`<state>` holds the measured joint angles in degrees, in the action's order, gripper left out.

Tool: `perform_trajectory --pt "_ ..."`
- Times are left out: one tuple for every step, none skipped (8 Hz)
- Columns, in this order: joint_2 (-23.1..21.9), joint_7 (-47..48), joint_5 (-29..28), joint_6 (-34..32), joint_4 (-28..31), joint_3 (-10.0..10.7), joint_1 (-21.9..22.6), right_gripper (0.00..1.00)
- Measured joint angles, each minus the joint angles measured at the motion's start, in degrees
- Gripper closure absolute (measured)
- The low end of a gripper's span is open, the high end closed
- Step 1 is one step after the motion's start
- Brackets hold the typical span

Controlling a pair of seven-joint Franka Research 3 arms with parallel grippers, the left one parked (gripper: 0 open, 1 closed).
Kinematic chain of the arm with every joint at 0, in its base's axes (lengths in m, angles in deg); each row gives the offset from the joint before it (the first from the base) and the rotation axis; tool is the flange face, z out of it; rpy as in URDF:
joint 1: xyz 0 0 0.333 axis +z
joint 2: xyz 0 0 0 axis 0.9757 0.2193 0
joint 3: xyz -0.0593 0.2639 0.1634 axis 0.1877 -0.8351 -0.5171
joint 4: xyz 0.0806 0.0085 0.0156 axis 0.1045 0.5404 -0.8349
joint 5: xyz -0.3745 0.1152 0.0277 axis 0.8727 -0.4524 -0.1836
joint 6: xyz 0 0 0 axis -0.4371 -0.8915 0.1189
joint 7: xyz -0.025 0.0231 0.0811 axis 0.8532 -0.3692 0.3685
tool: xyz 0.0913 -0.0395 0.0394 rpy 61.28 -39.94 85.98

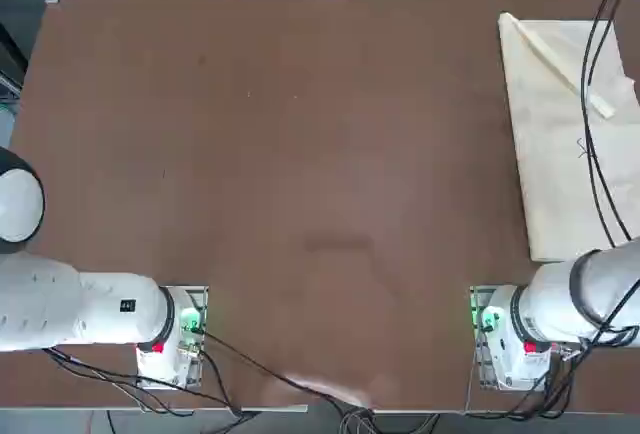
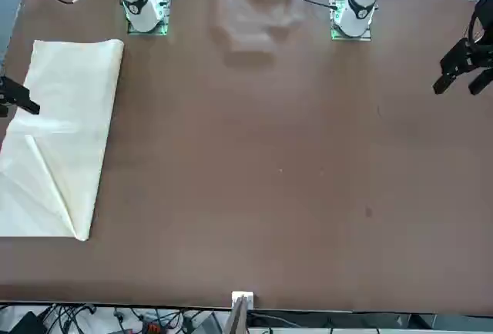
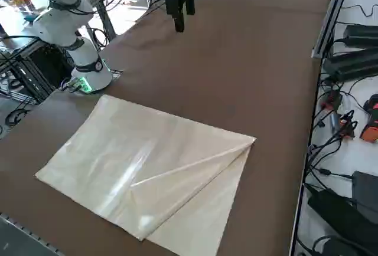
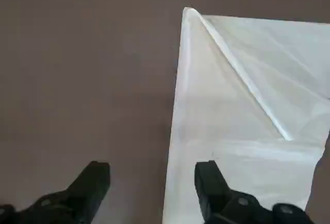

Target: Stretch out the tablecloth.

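The tablecloth (image 1: pixel 570 154) lies flat at the table's right side, cream-beige and folded, with one corner turned over along a diagonal crease (image 3: pixel 189 164). It shows in the front view (image 2: pixel 62 141) and the wrist view (image 4: pixel 247 105) too. My right gripper (image 4: pixel 152 182) hangs open above the cloth's long inner edge, well clear of it. One finger (image 4: pixel 209 182) is over the fabric and the other over bare table, with nothing between them. Only part of the gripper (image 2: pixel 15 97) shows at the front view's edge.
The brown table (image 1: pixel 300 154) stretches wide to the left of the cloth. My right arm's base (image 1: pixel 510 339) stands at the near edge. Arm cables (image 1: pixel 592 144) hang over the cloth in the top view. Power bricks and cables (image 3: pixel 348 120) lie beyond the table's far edge.
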<state>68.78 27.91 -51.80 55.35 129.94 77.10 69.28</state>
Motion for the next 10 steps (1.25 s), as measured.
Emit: perform_trajectory --pt "0.0 0.0 0.0 0.0 0.0 0.0 0.0 0.00" --pt "0.1 0.0 0.0 0.0 0.0 0.0 0.0 0.00" --pt "0.4 0.0 0.0 0.0 0.0 0.0 0.0 0.00" --pt "1.1 -0.2 0.0 0.0 0.0 0.0 0.0 0.00" --pt "2.3 -0.3 0.1 0.9 0.3 0.1 -0.4 0.00" --pt "3.3 -0.5 0.4 3.5 1.6 0.3 -1.8 0.00" --pt "3.9 -2.4 0.6 7.6 4.5 0.5 -4.2 0.00" --pt "4.2 -6.5 0.7 13.6 9.1 0.7 -7.2 0.00" --pt "4.3 -12.3 0.7 20.7 14.4 0.9 -10.5 0.00" --pt "4.5 -17.6 0.7 27.4 19.0 1.1 -13.1 0.00"
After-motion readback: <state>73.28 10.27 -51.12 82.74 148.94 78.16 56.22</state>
